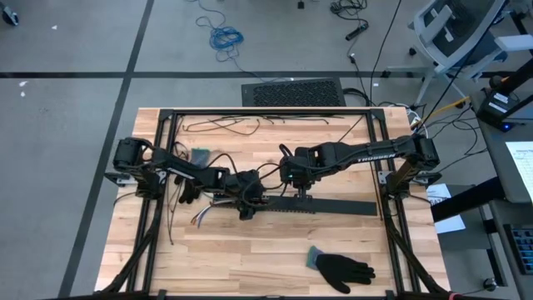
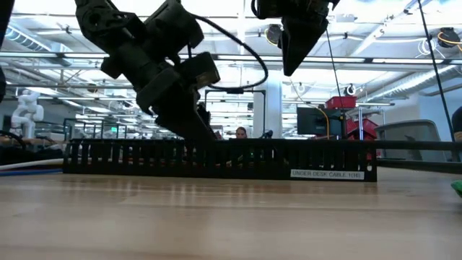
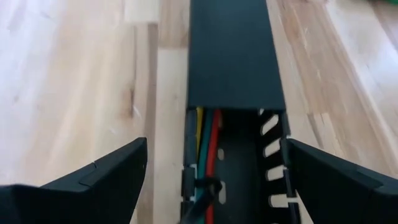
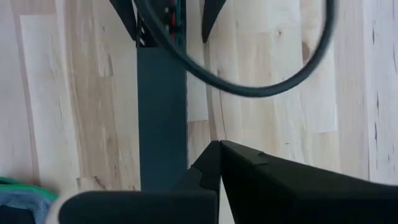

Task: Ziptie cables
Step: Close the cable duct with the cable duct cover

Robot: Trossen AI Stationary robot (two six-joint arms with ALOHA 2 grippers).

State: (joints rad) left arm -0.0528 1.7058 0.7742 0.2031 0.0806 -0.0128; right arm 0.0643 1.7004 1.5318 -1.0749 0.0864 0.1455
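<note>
- Left wrist view: the left gripper (image 3: pixel 214 180) stands with its jaws spread wide, one finger on each side of the open end of the black slotted cable tray (image 3: pixel 235 56), holding nothing.
- The cables (image 3: pixel 208 146), yellow, green and red strands here, lie inside the tray channel and run under its lid; a dark band seems to cross them near the gripper, though I cannot tell whether it is a ziptie.
- High view: the right gripper (image 1: pixel 301 190) hovers over the tray's middle, fingers pressed together, empty.
- To do this step well, I judge the left gripper should stay centred over the channel, descend straight, and close only on the bundle, not the slotted walls.
- Risk: snagging a slot or dragging strands out.
- A black glove (image 1: pixel 343 268) lies well apart on the table (image 1: pixel 250 258).
</note>
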